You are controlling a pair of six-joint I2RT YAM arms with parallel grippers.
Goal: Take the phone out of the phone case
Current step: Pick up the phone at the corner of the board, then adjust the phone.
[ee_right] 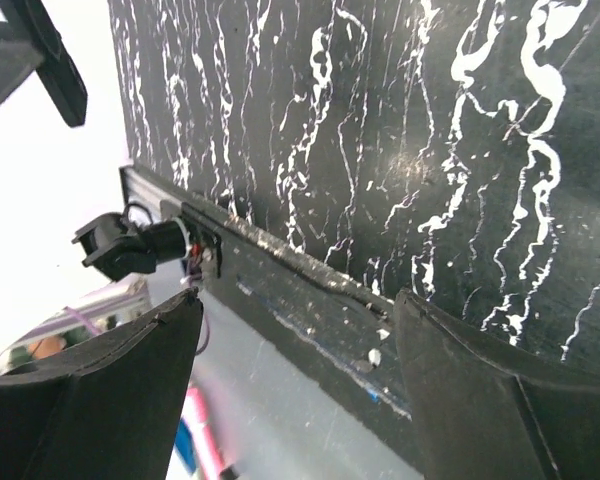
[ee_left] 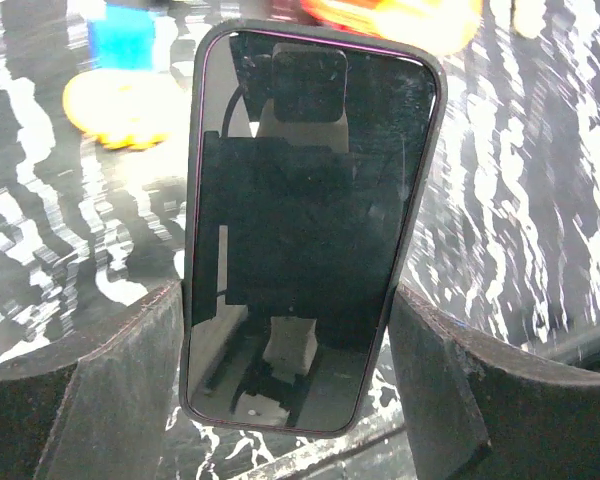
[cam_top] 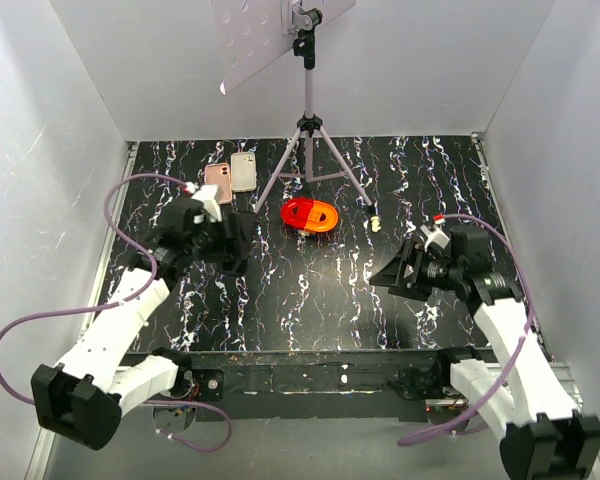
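- The left gripper (cam_top: 223, 238) is clamped on the phone (ee_left: 310, 230). Its two fingers (ee_left: 110, 390) press the long sides of the dark phone case (ee_left: 196, 200), and the screen faces the wrist cam. So the phone is fully inside the case, held over the back-left part of the marble-pattern table (cam_top: 310, 300). I can't tell if a corner is resting on the surface.
- The right gripper (cam_top: 405, 270) is spread wide with nothing in it, hanging over the right side well away from the phone.
- My take on the step: the right one needs to come over and work the case lip off. I'd go for a corner at the far end, away from the left fingers, since that side squeeze is probably pinching the rim tighter onto the phone.
- I'd hook the rim and peel it back, not grab the glass, which looks slick. Keeping it low over the table makes sense too, in case the phone pops free.
- Don't mix it up with the pinkish phone (cam_top: 219, 181) and the silvery one (cam_top: 244, 171) lying at the back. There's also an orange-red thing (cam_top: 310, 215) beside the tripod (cam_top: 308, 140).
- Brands or writing: nothing readable. The screen is dark and only reflects the wrist mount, and no logo shows on the case rim.
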